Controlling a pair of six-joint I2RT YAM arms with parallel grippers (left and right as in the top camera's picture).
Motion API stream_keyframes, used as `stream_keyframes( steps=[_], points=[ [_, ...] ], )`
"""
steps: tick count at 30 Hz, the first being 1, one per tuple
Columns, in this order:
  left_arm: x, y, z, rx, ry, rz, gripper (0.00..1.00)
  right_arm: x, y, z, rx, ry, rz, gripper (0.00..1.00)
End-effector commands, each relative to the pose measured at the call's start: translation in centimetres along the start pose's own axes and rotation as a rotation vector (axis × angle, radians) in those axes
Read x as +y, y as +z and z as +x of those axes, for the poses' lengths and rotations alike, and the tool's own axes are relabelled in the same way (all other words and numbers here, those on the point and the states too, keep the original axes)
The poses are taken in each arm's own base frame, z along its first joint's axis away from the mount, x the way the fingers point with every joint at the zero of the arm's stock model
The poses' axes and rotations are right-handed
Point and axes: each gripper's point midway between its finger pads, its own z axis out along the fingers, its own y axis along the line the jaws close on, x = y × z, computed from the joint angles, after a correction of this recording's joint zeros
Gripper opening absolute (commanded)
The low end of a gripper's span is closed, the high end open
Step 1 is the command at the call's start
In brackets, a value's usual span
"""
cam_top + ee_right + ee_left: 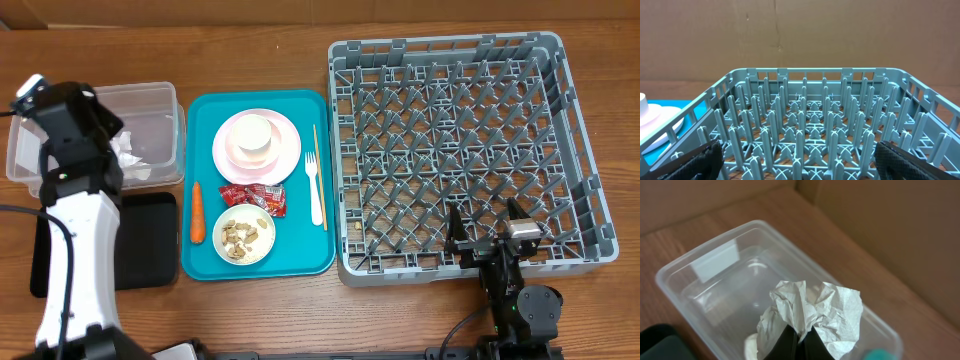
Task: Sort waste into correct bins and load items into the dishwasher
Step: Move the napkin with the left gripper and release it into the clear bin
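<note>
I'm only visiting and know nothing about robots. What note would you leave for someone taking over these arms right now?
Left gripper: shut on a crumpled napkin, above the clear tub.
Right gripper: open, empty, by the near edge of the dish rack.
Teal tray holds pink plate with white bowl on it, bowl of scraps, red wrapper, carrot, fork, chopstick.
Done: nothing loaded yet.
Left: drop napkin, sort remaining waste, load dishes and cutlery.

The left arm (72, 215) is seen as a broad white shell joined by rounded black housings, with a thin black cable (72, 265) run alongside it. The right arm (525, 305) is shown black throughout, with a small grey block (522, 229) at the wrist and dark, matte pincer fingers (700, 160).
</note>
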Motion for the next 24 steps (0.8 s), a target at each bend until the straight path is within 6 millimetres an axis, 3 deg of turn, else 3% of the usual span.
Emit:
stream_keyframes(
  steps=[1, 5, 8, 10, 12, 13, 16, 20, 21, 23, 24],
  points=[
    [2.7, 3.8, 0.3, 0.008, -0.006, -0.08, 0.04, 0.0, 0.0, 0.2, -0.005, -0.003, 0.001, 1.0],
    [4.4, 6.4, 1.3, 0.028, 0.011, -0.12, 0.04, 0.0, 0.0, 0.2, -0.005, -0.003, 0.0, 1.0],
    [5.2, 7.3, 1.1, 0.015, -0.002, -0.133, 0.06, 0.0, 0.0, 0.2, -0.005, -0.003, 0.0, 1.0],
    [5.5, 7.4, 0.5, -0.007, -0.014, -0.133, 0.17, 0.0, 0.0, 0.2, -0.005, -0.003, 0.0, 1.0],
    [5.5, 7.4, -0.3, -0.031, -0.007, -0.127, 0.21, 0.0, 0.0, 0.2, -0.005, -0.003, 0.0, 1.0],
    [5.4, 7.2, -0.6, -0.037, 0.008, -0.121, 0.3, 0.0, 0.0, 0.2, -0.005, -0.003, 0.001, 1.0],
    [4.0, 6.0, -2.2, -0.075, 0.052, -0.059, 0.84, 0.0, 0.0, 0.2, -0.005, -0.003, 0.0, 1.0],
    [2.6, 3.5, -4.8, -0.141, 0.061, -0.014, 0.91, 0.0, 0.0, 0.2, -0.005, -0.003, 0.0, 1.0],
    [2.4, 2.0, -5.9, -0.166, 0.055, -0.001, 0.91, 0.0, 0.0, 0.2, -0.005, -0.003, 0.001, 1.0],
    [1.9, 0.3, -6.4, -0.165, 0.056, 0.032, 0.91, 0.0, 0.0, 0.2, -0.005, -0.003, 0.0, 1.0],
    [0.9, -1.8, -5.8, -0.12, 0.069, 0.1, 0.9, 0.0, 0.0, 0.2, -0.005, -0.003, 0.0, 1.0]
  ],
)
